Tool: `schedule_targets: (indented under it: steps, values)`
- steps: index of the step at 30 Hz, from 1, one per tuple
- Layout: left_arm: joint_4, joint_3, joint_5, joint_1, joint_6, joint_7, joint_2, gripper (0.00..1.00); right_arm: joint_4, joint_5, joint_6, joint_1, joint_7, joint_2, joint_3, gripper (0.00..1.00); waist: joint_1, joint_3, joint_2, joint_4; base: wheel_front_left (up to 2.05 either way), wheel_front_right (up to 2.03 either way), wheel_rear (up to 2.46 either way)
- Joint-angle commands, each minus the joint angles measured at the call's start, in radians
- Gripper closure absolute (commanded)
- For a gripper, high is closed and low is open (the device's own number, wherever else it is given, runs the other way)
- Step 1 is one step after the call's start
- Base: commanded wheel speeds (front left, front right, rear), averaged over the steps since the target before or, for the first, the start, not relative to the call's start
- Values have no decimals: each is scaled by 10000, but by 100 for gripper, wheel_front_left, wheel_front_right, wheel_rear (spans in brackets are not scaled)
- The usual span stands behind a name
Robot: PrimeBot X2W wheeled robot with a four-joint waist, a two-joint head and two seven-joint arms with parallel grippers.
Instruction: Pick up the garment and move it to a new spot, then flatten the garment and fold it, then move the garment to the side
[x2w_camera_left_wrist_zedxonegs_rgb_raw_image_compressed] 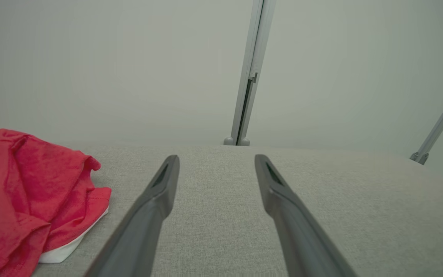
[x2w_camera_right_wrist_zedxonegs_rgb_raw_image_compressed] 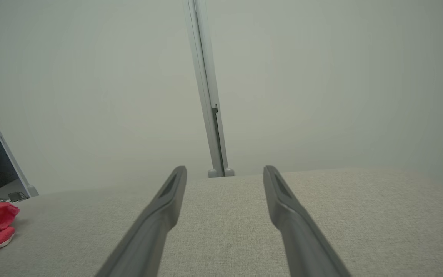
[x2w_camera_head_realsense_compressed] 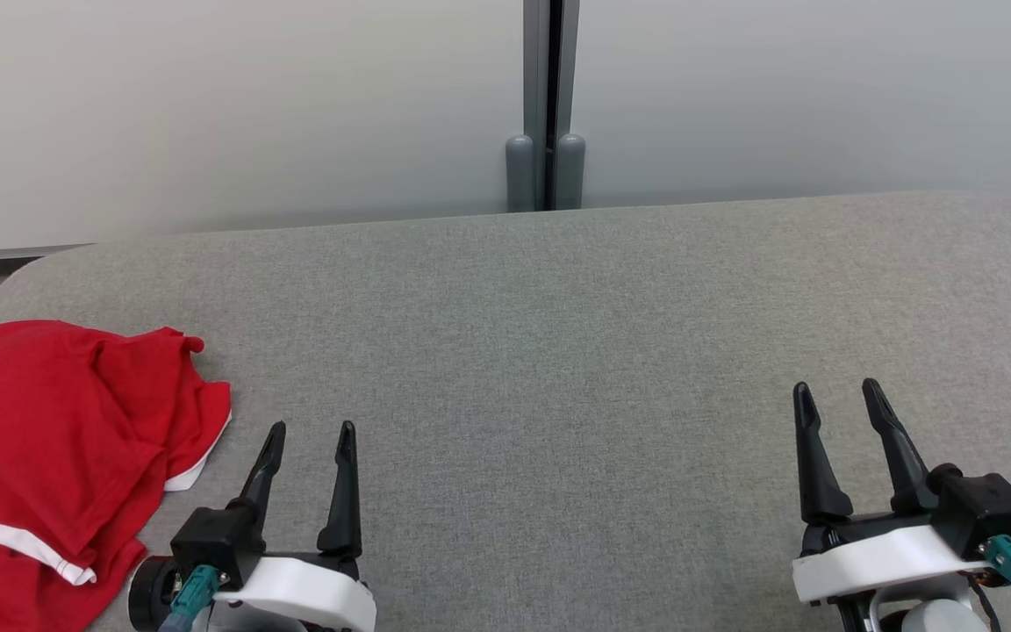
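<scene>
From my head camera I see my left pincer (x2w_camera_head_realsense_compressed: pixel 312 430) and my right pincer (x2w_camera_head_realsense_compressed: pixel 836 391) low over the grey desk (x2w_camera_head_realsense_compressed: pixel 558 351), each with its fingers spread apart and nothing between them. The red garment (x2w_camera_head_realsense_compressed: pixel 58 421) lies crumpled on the desk just to the left of my left pincer, not touching it, and well apart from my right pincer. The picture's edge cuts off its left and near parts, so I cannot tell what kind of garment it is.

My left wrist camera brings the white trim along its nearest fold close, beside my left finger. My right wrist camera catches a small red corner of it far off to my pincer's left. Beyond that corner sits a dark space with cables, too dim to make out.
</scene>
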Motion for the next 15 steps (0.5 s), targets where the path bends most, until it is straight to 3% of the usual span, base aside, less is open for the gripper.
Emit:
schedule_targets:
  steps: [1,15]
  values:
    - [139,-72,16,76,111,-109,41,0,99,-16,31,33,-132,-31,23,0,0,-20,0,3,0,0,0]
    - [669,-303,-50,-64,149,-168,42,0,503,205,31,-98,-201,-34,112,0,0,-17,0,23,0,0,0]
